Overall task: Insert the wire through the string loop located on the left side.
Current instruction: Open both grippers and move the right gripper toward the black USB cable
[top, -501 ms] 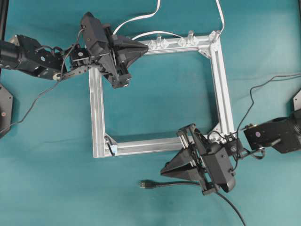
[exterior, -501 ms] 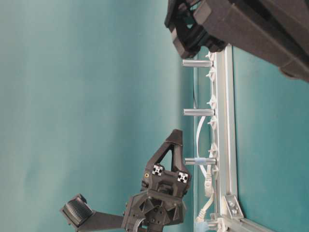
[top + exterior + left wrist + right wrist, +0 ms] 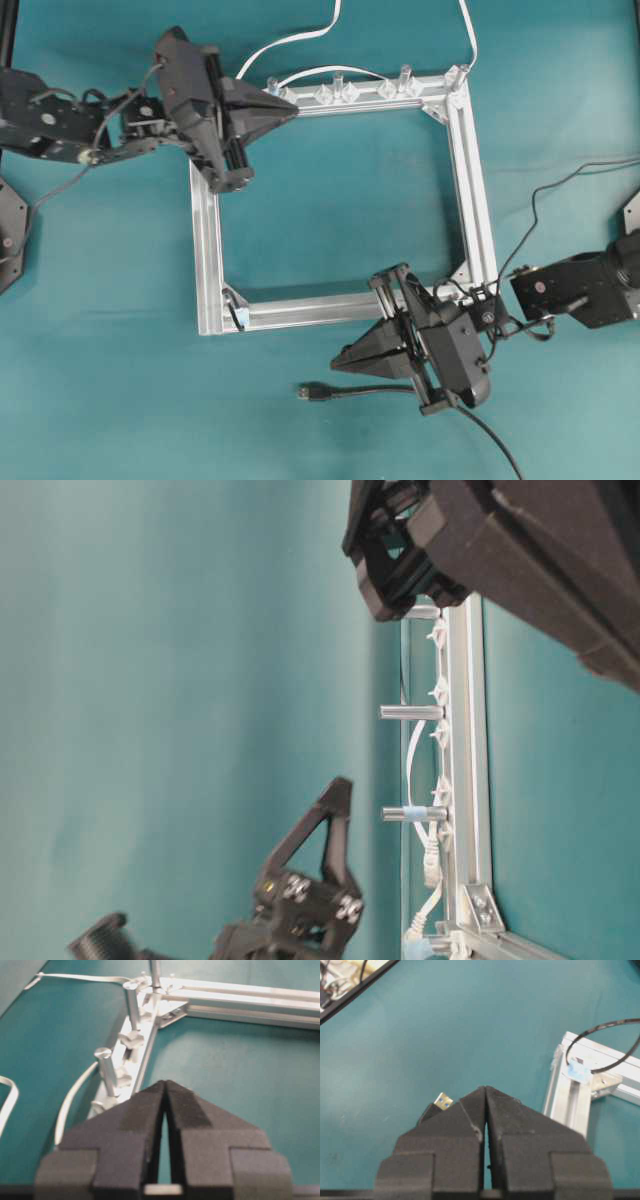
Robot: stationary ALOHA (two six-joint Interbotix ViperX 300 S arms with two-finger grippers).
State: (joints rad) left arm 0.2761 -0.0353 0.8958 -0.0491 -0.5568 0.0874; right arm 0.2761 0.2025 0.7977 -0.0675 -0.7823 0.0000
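Note:
The wire (image 3: pixel 365 391) lies on the teal table in front of the frame, its dark plug (image 3: pixel 310 392) pointing left. In the right wrist view the plug's metal tip (image 3: pixel 442 1101) peeks out just left of my fingers. The string loop (image 3: pixel 240 316) hangs at the frame's lower-left corner bracket and shows as a thin dark arc (image 3: pixel 568 1054) in the right wrist view. My right gripper (image 3: pixel 336 366) (image 3: pixel 485 1089) hovers just above the wire, shut and empty. Over the frame's top-left corner, my left gripper (image 3: pixel 296 108) (image 3: pixel 165 1082) (image 3: pixel 340 782) is shut on nothing.
The square aluminium frame (image 3: pixel 470 170) lies flat on the table. Upright posts and clear clips (image 3: pixel 340 92) line its top bar. Two white cables (image 3: pixel 300 38) run off the top edge. The right arm's own black cable (image 3: pixel 540 200) loops at the right.
My left gripper has shifted slightly to the left, still over the top bar. The right gripper has shifted slightly left. The wire has not moved.

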